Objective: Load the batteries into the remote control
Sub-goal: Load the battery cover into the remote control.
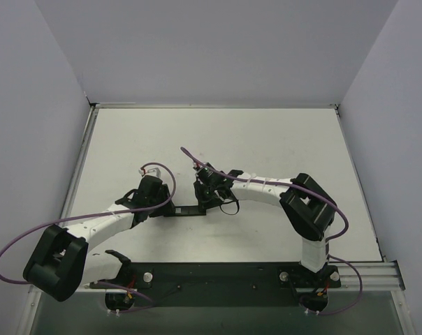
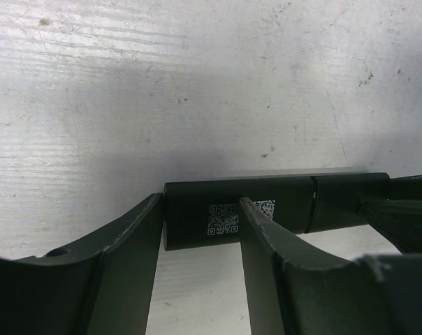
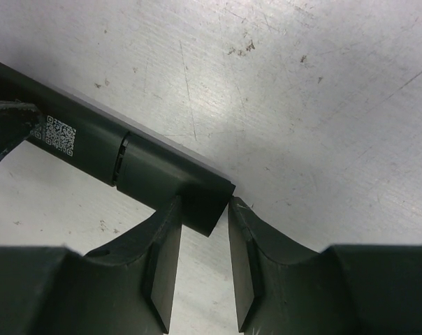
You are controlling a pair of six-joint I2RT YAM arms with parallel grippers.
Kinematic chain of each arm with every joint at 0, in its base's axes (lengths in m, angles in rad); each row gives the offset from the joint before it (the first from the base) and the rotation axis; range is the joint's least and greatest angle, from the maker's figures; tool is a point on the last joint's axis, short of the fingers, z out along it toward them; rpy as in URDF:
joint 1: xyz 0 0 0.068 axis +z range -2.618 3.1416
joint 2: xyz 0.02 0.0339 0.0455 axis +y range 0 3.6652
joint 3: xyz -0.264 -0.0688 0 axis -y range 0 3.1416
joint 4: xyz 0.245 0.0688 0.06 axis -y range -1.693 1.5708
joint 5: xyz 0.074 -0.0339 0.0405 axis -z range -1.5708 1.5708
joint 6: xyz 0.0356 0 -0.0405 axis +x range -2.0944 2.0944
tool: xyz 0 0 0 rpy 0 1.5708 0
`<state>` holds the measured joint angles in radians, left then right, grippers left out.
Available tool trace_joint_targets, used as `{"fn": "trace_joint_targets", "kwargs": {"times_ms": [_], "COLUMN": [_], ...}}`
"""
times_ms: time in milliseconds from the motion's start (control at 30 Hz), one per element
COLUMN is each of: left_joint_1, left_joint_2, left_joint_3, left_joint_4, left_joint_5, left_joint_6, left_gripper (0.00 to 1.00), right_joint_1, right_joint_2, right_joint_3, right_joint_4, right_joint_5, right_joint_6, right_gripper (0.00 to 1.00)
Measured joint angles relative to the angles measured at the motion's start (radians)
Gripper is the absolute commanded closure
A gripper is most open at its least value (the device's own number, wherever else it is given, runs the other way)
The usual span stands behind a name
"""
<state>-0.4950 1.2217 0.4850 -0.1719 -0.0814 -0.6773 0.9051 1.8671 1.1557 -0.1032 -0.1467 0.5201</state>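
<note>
Here we are, mid-bench, both arms meeting over the slim black rectangular remote control. It lies flat on the scuffed white bench, lengthwise between my two wrists.

My left fingers are spread wide, released. One tip sits right at the remote control's blunt end. The other crosses in front of the body, just beside a small white QR-code sticker. That stretch of the bar lies across the gap between them; nothing is squeezed.

At the other end, my right fingers are drawn in close, with the remote control's corner caught between the tips, so I read it as pinched. The inner pad overlaps the lower edge and the outer pad touches the end corner.

A thin seam crosses the body partway along, between the QR-code sticker and the gripped end. In the left wrist view the seam lies past the sticker, towards the dark bulk of my right wrist.
</note>
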Motion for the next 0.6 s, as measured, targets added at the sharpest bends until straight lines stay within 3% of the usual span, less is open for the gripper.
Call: {"fn": "trace_joint_targets", "kwargs": {"times_ms": [600], "left_joint_1": [-0.056], "left_joint_2": [0.005], "left_joint_3": [-0.006], "left_joint_4": [0.018], "left_joint_5": [-0.072], "left_joint_6": [-0.071], "left_gripper": [0.47], "right_joint_1": [-0.002], "right_joint_2": [0.019], "right_joint_3": [0.03], "right_joint_4": [-0.028], "right_joint_5": [-0.018], "right_joint_6": [0.001], "right_gripper": [0.74]}}
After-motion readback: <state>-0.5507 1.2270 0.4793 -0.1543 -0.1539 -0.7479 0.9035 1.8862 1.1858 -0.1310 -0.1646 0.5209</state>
